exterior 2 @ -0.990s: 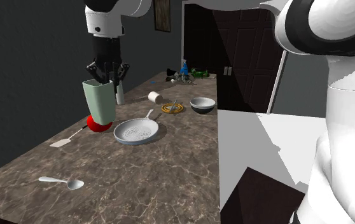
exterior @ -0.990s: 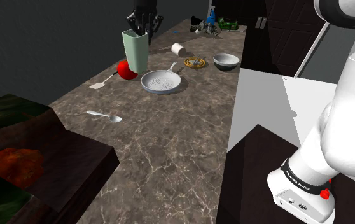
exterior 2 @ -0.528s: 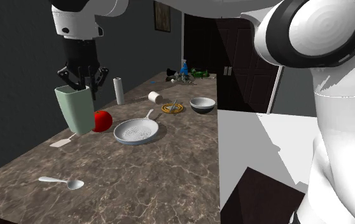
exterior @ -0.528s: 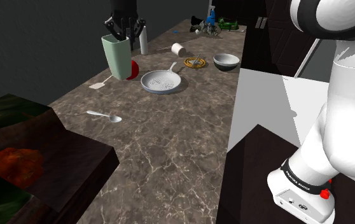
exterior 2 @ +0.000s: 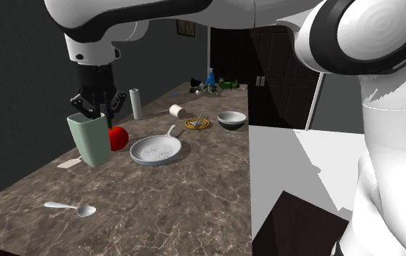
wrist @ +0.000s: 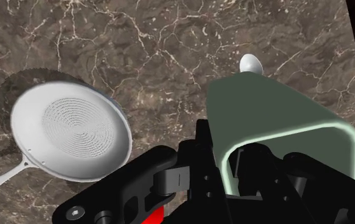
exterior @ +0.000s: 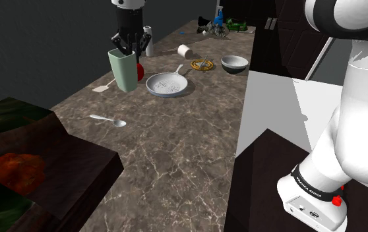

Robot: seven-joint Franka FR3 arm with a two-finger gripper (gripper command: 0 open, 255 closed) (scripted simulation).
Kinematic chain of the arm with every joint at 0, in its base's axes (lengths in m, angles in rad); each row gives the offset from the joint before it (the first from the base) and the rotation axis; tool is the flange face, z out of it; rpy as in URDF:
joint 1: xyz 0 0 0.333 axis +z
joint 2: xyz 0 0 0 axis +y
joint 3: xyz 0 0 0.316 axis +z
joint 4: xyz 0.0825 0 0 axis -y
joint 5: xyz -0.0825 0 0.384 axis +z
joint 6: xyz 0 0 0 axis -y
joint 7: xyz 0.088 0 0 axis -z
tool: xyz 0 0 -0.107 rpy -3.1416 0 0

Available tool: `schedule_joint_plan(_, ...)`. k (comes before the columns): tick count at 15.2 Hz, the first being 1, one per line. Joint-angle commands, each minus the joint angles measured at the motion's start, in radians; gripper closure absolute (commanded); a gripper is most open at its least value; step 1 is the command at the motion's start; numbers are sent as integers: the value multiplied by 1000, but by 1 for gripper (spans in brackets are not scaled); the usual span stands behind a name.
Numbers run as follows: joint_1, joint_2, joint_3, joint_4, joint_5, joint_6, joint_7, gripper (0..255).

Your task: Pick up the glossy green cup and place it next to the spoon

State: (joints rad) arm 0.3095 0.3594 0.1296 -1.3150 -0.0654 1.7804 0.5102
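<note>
**Pale green cup gripped at the rim, apart from the spoon**

In the shoulder view we see the black hand (exterior: 126, 49) pointing down over the far part of the marble bench (exterior: 176, 151), closed on the rim of the pale green cup (exterior: 123, 72). The cup hangs below the hand, a little tilted. A red round thing (exterior: 140, 72) shows just behind the cup, and the white pan (exterior: 166, 84) lies near it toward this view's right. The spoon (exterior: 109, 120) lies well apart from the cup, nearer the camera.

In the second exterior view the hand (exterior 2: 91, 112) clasps the cup (exterior 2: 87, 140) by its top edge. The red thing (exterior 2: 118, 137) sits just beside the cup, with the pan (exterior 2: 156, 151) beyond it on this view's right. The spoon (exterior 2: 70, 209) rests on the bench (exterior 2: 194, 211) toward the near edge, well apart from the cup.

In the wrist view the hand (wrist: 224, 167) grips one wall of the cup (wrist: 278, 124), one finger outside and one inside. Past the cup we make out the bowl of the spoon (wrist: 250, 63), and the pan (wrist: 68, 133) lies off to the side.
</note>
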Motion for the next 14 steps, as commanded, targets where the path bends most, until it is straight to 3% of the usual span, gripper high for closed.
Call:
schedule_joint_plan(1, -1, -6, 0, -34, 0, 29, 1, 255)
schedule_joint_plan(14, -6, -4, -2, -207, -2, 204, 6, 255)
